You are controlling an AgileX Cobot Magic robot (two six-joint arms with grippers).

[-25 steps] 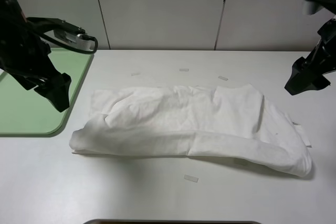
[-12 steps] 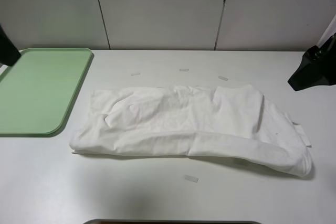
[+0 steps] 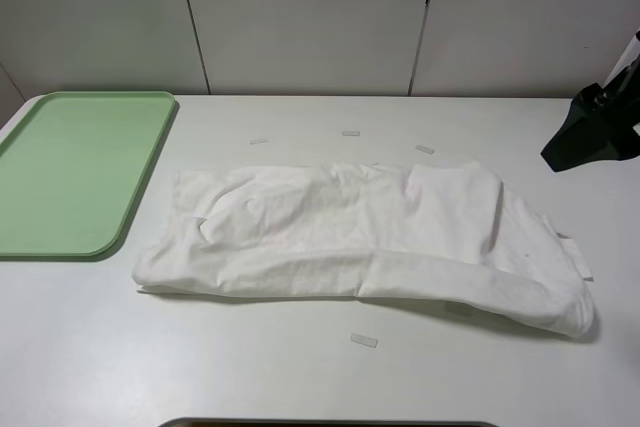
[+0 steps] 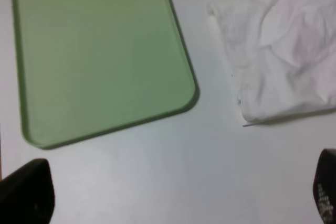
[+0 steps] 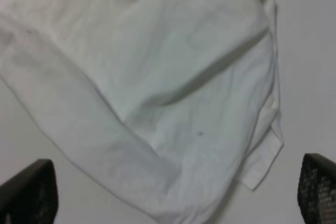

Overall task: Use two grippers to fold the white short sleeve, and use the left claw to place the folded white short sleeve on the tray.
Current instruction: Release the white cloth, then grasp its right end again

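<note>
Shirt (image 3: 360, 247) lies lengthwise-folded on tabletop (image 3: 300, 377), just beside tray (image 3: 70, 172). Left gripper (image 4: 176, 192) near tray corner, right gripper (image 5: 173, 192) over shirt; both wide, empty. Pinch opposite ends, lift evenly.

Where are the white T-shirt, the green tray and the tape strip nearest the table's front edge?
white short sleeve (image 3: 360, 232): high camera view, middle of the cloth.
tray (image 3: 70, 172): high camera view, bare green floor.
tape strip (image 3: 364, 340): high camera view, middle of the strip.
</note>
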